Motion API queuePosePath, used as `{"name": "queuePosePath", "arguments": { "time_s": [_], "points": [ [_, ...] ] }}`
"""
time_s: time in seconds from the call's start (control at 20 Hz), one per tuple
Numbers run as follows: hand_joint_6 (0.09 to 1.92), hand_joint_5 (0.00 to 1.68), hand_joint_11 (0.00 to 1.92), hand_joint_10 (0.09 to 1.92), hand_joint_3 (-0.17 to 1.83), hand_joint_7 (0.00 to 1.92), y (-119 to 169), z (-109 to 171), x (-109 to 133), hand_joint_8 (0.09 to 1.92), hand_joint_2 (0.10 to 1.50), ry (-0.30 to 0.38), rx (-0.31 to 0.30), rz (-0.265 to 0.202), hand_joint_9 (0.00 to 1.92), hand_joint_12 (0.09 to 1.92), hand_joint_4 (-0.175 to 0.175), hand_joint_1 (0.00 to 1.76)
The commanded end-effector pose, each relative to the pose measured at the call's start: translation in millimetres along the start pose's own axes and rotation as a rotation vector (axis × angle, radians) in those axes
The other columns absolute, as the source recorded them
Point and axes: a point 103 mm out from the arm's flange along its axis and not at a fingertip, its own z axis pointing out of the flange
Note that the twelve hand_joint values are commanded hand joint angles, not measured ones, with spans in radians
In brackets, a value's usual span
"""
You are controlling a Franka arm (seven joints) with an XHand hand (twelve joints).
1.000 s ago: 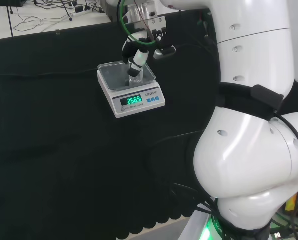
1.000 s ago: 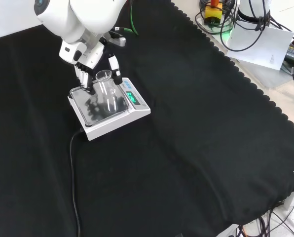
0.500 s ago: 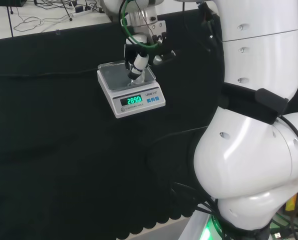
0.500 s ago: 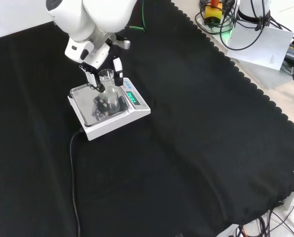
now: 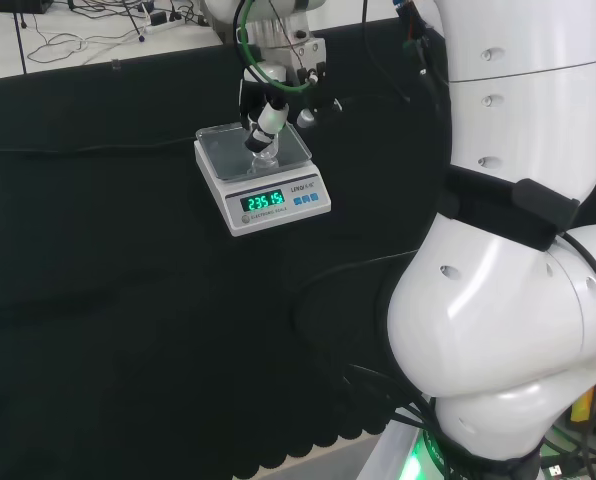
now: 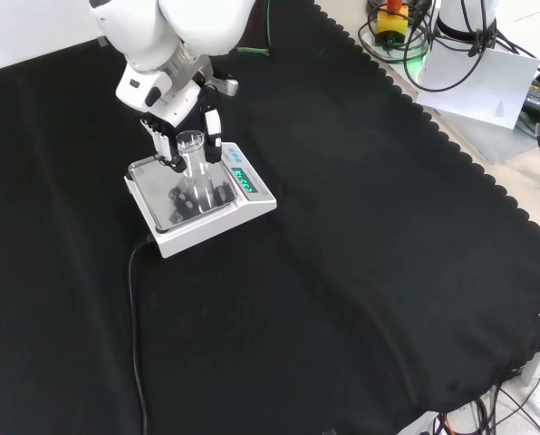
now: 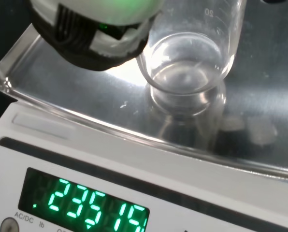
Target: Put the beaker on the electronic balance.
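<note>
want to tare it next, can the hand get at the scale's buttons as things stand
Probably not yet: the hand is curled round the beaker standing on the scale's pan. The buttons themselves lie uncovered on the front panel, so once the hand lets go the way looks free.

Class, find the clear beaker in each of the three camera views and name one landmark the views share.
Head view: beaker on the balance pan, upper centre-left, under the hand.
Front view: beaker upright on the pan, upper left.
Wrist view: beaker close up, standing on the steel pan.
Shared landmark: the balance's green display.
</note>
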Motion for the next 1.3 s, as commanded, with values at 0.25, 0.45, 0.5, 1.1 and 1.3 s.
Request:
{"name": "queuePosePath", "arguments": {
  "time_s": [0.25, 0.45, 0.5, 1.1, 1.3],
  "points": [
    [0.43, 1.37, 1.54, 0.3, 0.5, 1.46, 5.1, 7.0, -3.7, 0.41, 0.71, -0.017, 0.012, 0.028, 1.58, 0.61, -0.033, 1.18],
    [0.44, 1.36, 1.54, 0.3, 0.5, 1.46, 6.0, 9.0, 0.3, 0.41, 0.71, -0.014, 0.015, 0.024, 1.58, 0.61, -0.031, 1.18],
    [0.44, 1.36, 1.54, 0.3, 0.5, 1.46, 6.0, 8.9, -0.2, 0.41, 0.71, -0.012, 0.016, 0.025, 1.58, 0.61, -0.031, 1.18],
    [1.12, 0.72, 1.28, 0.58, 0.37, 0.91, 4.4, 9.3, -9.2, 0.87, 0.61, 0.003, 0.071, 0.065, 1.28, 0.96, -0.116, 0.75],
    [1.16, 0.48, 1.1, 0.73, 0.31, 0.69, 3.6, 10.4, -10.4, 0.9, 0.61, -0.013, 0.09, 0.08, 0.99, 1.11, -0.095, 0.59]
  ]
}}
